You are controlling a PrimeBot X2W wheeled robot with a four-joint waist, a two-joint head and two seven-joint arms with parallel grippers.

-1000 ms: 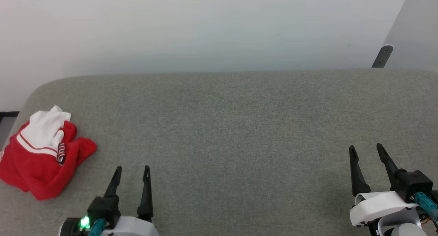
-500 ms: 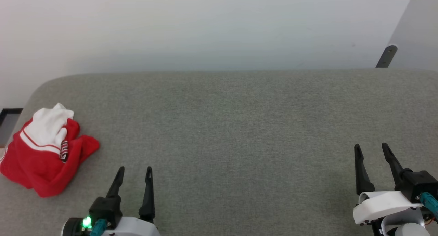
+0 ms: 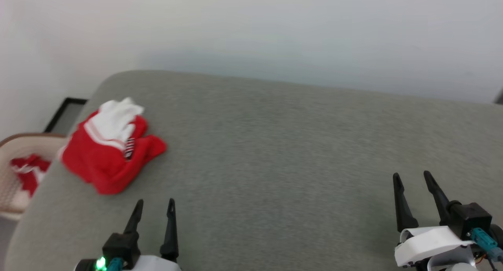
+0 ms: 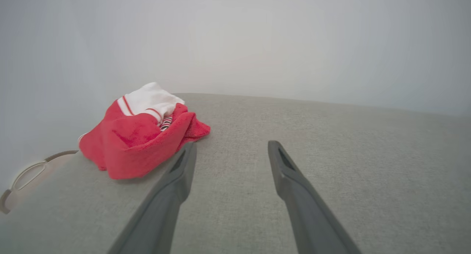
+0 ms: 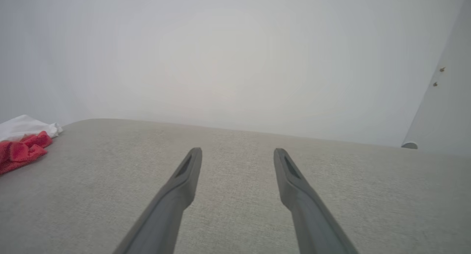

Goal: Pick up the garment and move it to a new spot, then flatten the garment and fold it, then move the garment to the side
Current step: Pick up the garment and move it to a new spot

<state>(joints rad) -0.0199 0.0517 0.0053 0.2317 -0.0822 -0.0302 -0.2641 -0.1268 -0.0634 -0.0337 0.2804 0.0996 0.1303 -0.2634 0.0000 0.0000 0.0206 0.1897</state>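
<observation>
The garment (image 3: 106,161) is found crumpled, red with white sleeve uppermost; left claw (image 3: 155,202) and right claw (image 3: 411,174) are seen spread wide, empty.

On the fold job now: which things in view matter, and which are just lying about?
Job: the garment, crumpled on the grey padded surface; left gripper and right gripper, both open.
Lying about: beige basket off the surface's left edge, red cloth inside.

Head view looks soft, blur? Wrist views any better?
Head view: garment and grey fabric surface smeared, likely motion blur. Left wrist view: garment sharp, weave crisp, wall hazy. Right wrist view: flat even light, no glare, garment soft at left edge.
</observation>
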